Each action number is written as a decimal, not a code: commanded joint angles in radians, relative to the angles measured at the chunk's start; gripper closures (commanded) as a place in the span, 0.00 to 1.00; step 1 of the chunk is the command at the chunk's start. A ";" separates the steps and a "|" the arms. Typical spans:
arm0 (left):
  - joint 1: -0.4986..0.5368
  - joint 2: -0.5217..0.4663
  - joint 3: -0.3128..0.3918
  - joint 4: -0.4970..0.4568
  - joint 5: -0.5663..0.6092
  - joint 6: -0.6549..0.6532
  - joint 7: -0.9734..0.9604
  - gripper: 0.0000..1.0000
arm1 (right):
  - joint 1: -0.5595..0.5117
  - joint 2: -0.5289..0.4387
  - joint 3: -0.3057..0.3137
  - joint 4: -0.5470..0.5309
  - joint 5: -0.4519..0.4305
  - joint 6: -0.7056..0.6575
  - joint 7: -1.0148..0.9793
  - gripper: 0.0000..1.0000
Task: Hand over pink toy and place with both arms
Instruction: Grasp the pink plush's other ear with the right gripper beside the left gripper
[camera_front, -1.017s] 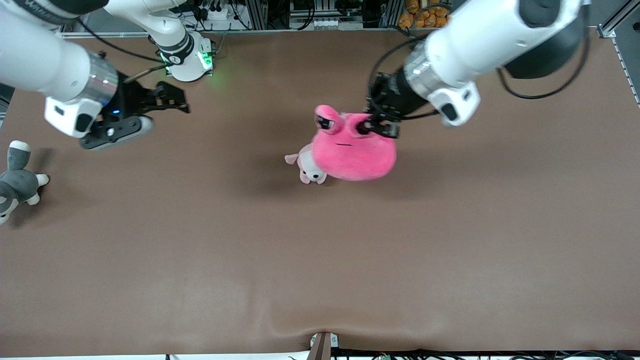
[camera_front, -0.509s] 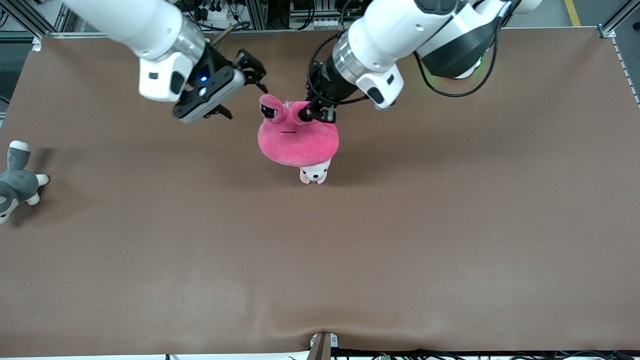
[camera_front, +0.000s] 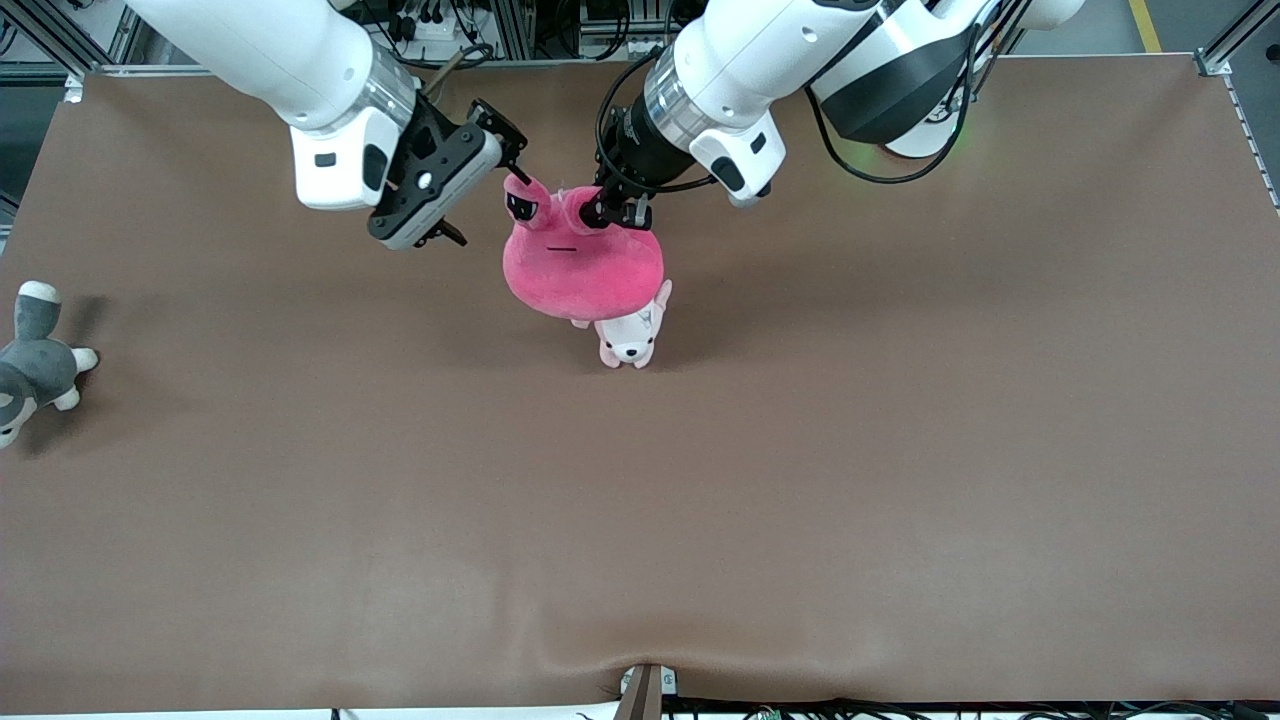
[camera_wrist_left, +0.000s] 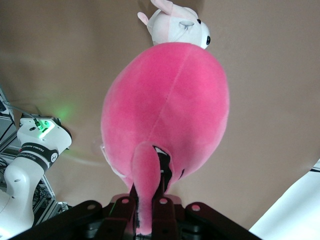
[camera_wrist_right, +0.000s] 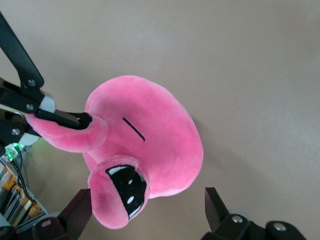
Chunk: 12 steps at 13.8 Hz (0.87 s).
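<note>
Pink toy (camera_front: 583, 268): hanging in the air over the small pink-and-white puppy plush (camera_front: 630, 335), near the middle of the table (camera_front: 900, 450); carried there from a spot nearer the left arm's end a second ago.
Left gripper (camera_front: 615, 212): clamped on one stalk eye (camera_wrist_left: 146, 185), bearing the toy's whole weight; the body (camera_wrist_left: 165, 110) dangles below.
Right gripper (camera_front: 500, 160): fingers spread wide, now just beside the free stalk eye (camera_wrist_right: 122, 192); a second ago it waited near the right arm's end of the table.
Right wrist view: the free eye sits between the parted fingers (camera_wrist_right: 212, 200), not yet pinched.
Change: both arms have converged over the table's centre.
Assessment: handover is imminent; the right gripper appears to need only to clench before the left lets go.
Risk: thin stalk, may slip.
Bystander: grey-and-white plush (camera_front: 35, 360), well apart.
</note>
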 joint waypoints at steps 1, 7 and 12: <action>-0.007 0.008 0.002 0.027 -0.022 -0.004 -0.013 1.00 | 0.025 -0.014 0.002 -0.037 -0.013 0.009 -0.006 0.00; -0.007 0.007 0.002 0.026 -0.023 -0.004 -0.014 1.00 | 0.079 -0.005 0.003 -0.057 -0.006 0.011 0.084 0.00; -0.007 0.001 0.000 0.026 -0.023 -0.004 -0.014 1.00 | 0.079 -0.003 0.003 -0.052 -0.006 0.035 0.084 1.00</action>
